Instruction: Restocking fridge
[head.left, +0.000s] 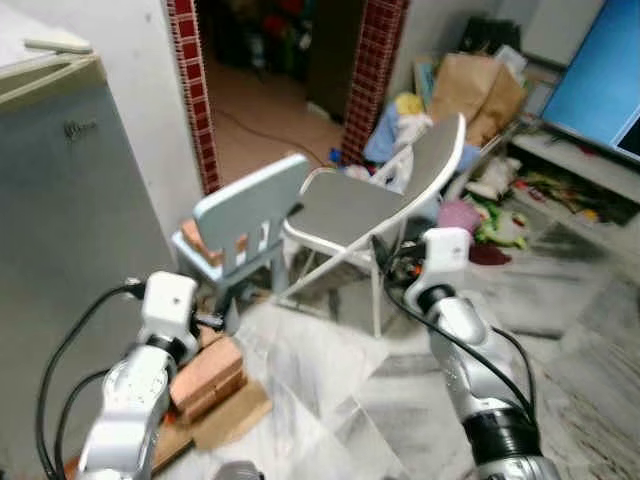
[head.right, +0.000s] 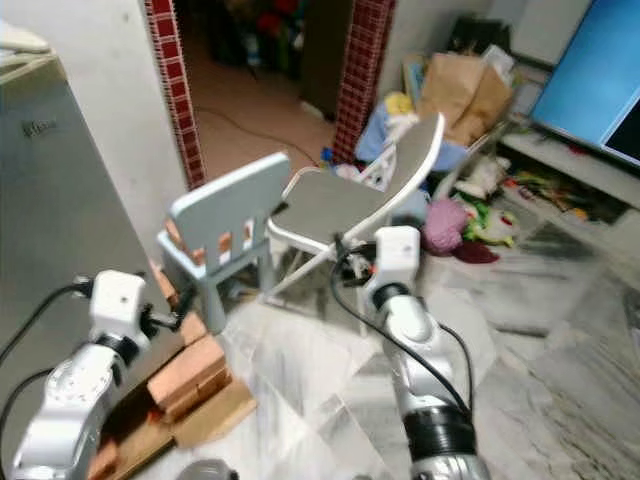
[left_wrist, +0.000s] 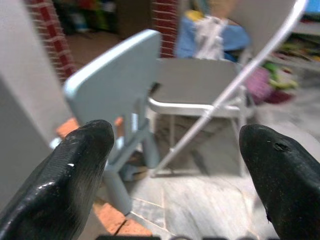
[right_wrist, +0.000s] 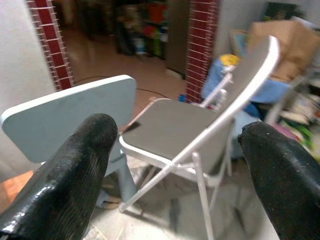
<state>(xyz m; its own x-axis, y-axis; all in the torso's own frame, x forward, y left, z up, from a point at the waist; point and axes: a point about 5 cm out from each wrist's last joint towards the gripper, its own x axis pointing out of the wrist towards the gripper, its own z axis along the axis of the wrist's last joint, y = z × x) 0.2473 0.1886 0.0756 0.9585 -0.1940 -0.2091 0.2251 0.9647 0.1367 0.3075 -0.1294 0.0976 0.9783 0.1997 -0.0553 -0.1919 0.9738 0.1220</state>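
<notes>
The fridge (head.left: 60, 230) stands shut at the robot's left; ahead are a grey folding chair (head.left: 350, 210) and small blue chair (head.left: 250, 215). Left pincer (left_wrist: 175, 150) and right pincer (right_wrist: 175, 150) gape wide, empty. Judged: approach step; next, turn toward the fridge door.

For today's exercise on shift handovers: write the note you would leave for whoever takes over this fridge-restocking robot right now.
Left hand: open, holding nothing, raised in front of the robot.
Right hand: open, holding nothing, raised and pointing towards the chairs.
The fridge stands on the robot's left, door closed.
Ahead stand a small light blue chair and a grey folding chair; bricks lie on the floor by the fridge.
I see no items to stock.
Done: nothing visible.
Left: find the goods, open the fridge, load it.
</notes>
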